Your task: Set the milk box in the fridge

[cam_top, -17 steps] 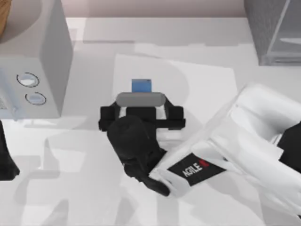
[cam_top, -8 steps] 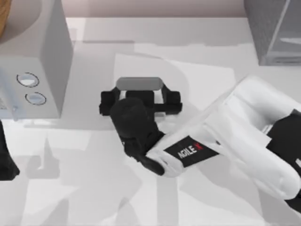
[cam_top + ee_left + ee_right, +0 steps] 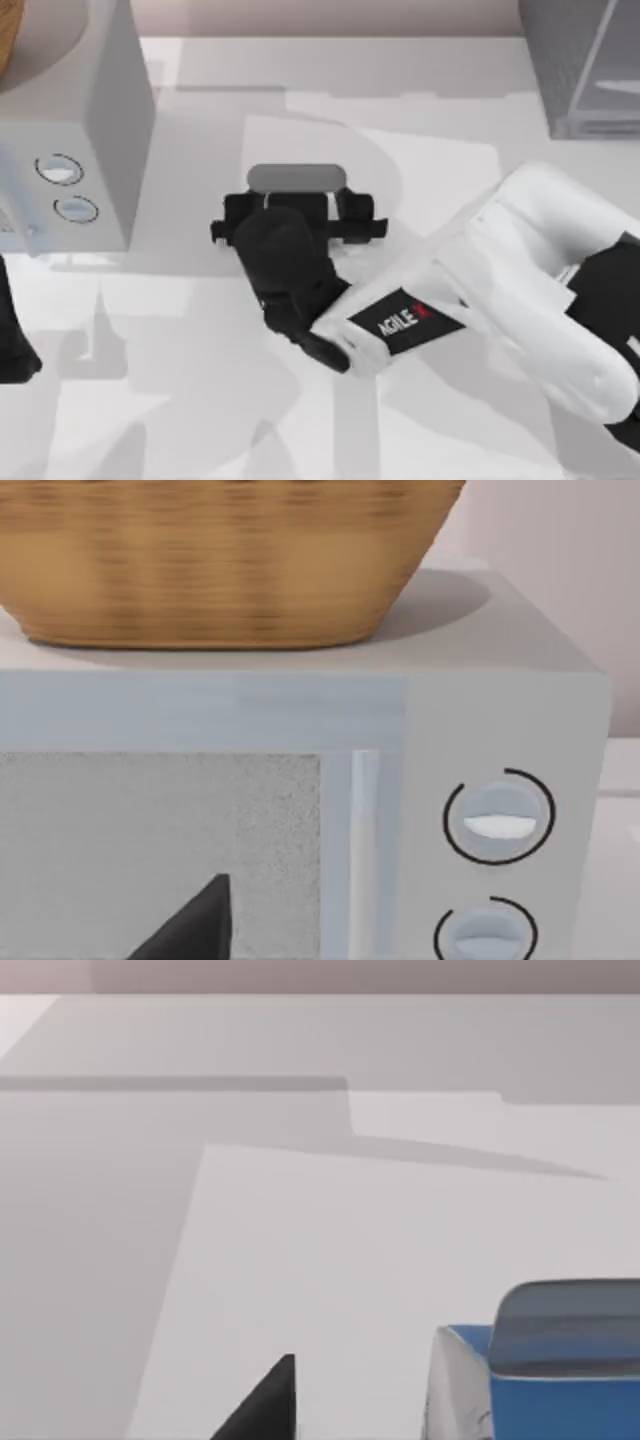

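The white table (image 3: 200,420) carries the fridge (image 3: 580,65) at two o'clock in the top view and a light grey microwave (image 3: 90,130) with two round dials at ten o'clock, a wicker basket (image 3: 220,560) on its roof. My right arm reaches from four o'clock toward the centre; its gripper (image 3: 297,205) hangs there, fingers narrowed around the milk box (image 3: 560,1390), which sits at centre beneath the gripper. My left arm is parked at eight o'clock.
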Tool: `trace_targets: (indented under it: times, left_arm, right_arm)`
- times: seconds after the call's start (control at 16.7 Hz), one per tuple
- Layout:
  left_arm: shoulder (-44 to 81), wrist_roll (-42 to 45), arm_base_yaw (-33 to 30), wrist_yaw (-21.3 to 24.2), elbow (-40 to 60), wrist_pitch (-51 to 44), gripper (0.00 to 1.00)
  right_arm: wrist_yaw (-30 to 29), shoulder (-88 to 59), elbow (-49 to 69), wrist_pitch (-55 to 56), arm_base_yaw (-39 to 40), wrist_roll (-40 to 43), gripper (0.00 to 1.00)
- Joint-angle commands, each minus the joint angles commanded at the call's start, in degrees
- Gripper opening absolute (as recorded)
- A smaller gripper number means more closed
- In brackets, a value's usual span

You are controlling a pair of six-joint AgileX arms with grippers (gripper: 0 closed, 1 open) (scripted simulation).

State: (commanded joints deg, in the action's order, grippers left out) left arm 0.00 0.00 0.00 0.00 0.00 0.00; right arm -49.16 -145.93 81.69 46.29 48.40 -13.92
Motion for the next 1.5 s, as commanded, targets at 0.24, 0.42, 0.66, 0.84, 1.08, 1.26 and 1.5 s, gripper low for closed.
trace_targets:
  times: [0.24, 0.42, 0.66, 0.84, 1.08, 1.26, 1.5]
  left_arm:
    - [0.0, 0.0, 0.0, 0.0, 0.0, 0.0, 1.00]
    - [0.0, 0.0, 0.0, 0.0, 0.0, 0.0, 1.00]
    - [0.0, 0.0, 0.0, 0.0, 0.0, 0.0, 1.00]
    - [0.0, 0.0, 0.0, 0.0, 0.0, 0.0, 1.00]
    - [0.0, 0.0, 0.0, 0.0, 0.0, 0.0, 1.00]
    - [0.0, 0.0, 0.0, 0.0, 0.0, 0.0, 1.00]
    - [0.0, 0.0, 0.0, 0.0, 0.0, 0.0, 1.00]
  right_arm:
    - [0.0, 0.0, 0.0, 0.0, 0.0, 0.0, 0.32]
    - [0.0, 0.0, 0.0, 0.0, 0.0, 0.0, 0.10]
    - [0.0, 0.0, 0.0, 0.0, 0.0, 0.0, 0.00]
    - [0.0, 0.0, 0.0, 0.0, 0.0, 0.0, 0.00]
    - [0.0, 0.3, 0.0, -0.2, 0.2, -0.1, 0.00]
    - [0.3, 4.1, 0.5, -4.2, 0.2, -0.4, 0.00]
    - [0.4, 13.2, 2.0, -16.2, 0.1, -0.5, 0.00]
